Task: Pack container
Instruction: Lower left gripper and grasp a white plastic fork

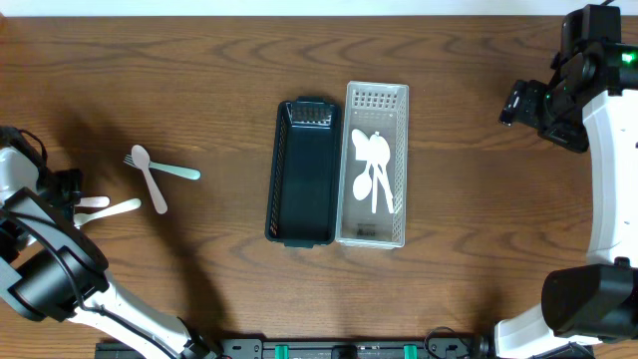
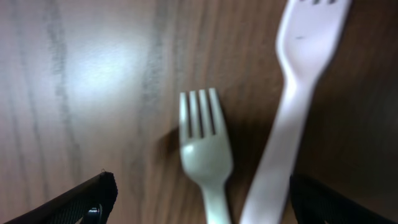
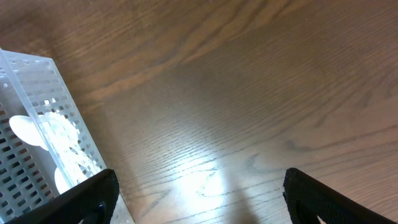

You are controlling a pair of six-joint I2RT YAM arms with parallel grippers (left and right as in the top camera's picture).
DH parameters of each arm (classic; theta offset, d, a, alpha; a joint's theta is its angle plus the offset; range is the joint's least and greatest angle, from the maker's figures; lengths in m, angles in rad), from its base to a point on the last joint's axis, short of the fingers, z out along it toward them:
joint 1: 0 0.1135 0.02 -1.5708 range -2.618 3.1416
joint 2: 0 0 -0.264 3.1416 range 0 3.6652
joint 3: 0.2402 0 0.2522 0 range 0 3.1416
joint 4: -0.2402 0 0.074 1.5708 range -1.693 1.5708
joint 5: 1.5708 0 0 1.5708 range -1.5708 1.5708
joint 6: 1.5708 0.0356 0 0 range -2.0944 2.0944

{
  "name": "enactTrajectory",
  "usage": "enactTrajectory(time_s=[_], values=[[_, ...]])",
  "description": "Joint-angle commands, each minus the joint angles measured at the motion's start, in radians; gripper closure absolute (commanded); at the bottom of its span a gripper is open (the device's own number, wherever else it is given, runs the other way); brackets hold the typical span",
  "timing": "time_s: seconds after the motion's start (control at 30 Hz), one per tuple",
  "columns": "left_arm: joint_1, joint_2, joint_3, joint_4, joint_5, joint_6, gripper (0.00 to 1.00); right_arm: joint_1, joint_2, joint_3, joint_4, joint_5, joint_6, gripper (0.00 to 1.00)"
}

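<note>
A dark green basket [image 1: 299, 172] and a white perforated basket [image 1: 377, 224] stand side by side mid-table; the white one holds several white spoons [image 1: 374, 165]. At the left lie a pink spoon [image 1: 152, 181], a teal fork [image 1: 171, 171], a cream fork [image 1: 120, 208] and a pink fork [image 1: 94, 201]. My left gripper [image 1: 70, 194] is open and low over the handles of the cream fork [image 2: 205, 149] and pink fork [image 2: 298, 93], both between its jaws [image 2: 202, 183]. My right gripper [image 1: 520, 104] is open and empty over bare table [image 3: 200, 177].
The white basket's corner [image 3: 37, 143] shows at the left of the right wrist view. The arm bases stand at the table's front edge.
</note>
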State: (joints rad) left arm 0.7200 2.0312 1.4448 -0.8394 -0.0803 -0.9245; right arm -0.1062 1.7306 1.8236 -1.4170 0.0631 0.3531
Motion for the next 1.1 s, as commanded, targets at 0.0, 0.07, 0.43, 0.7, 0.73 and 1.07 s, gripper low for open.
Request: enactTrajectory(time_s=[0.0,0.07,0.43,0.7,0.73,1.07], values=[[0.005,0.011,-0.021,0.020,0.007,-0.017,0.08,-0.004,0.009,-0.003,0.001,0.000,0.023,0.13],[0.005,0.011,-0.030,0.032,0.007,-0.017,0.08,-0.004,0.009,-0.003,0.001,0.000,0.029,0.12],[0.005,0.012,-0.037,0.034,0.006,-0.020,0.12,-0.004,0.009,-0.003,0.003,0.001,0.036,0.12],[0.005,0.013,-0.053,0.030,0.006,-0.028,0.26,-0.005,0.009,-0.003,0.003,0.001,0.036,0.12],[0.005,0.013,-0.062,0.031,0.006,-0.035,0.26,-0.005,0.009,-0.003,0.003,0.001,0.036,0.13],[0.019,0.013,-0.127,0.045,0.001,-0.076,0.25,-0.005,0.009,-0.003,0.002,0.001,0.036,0.12]])
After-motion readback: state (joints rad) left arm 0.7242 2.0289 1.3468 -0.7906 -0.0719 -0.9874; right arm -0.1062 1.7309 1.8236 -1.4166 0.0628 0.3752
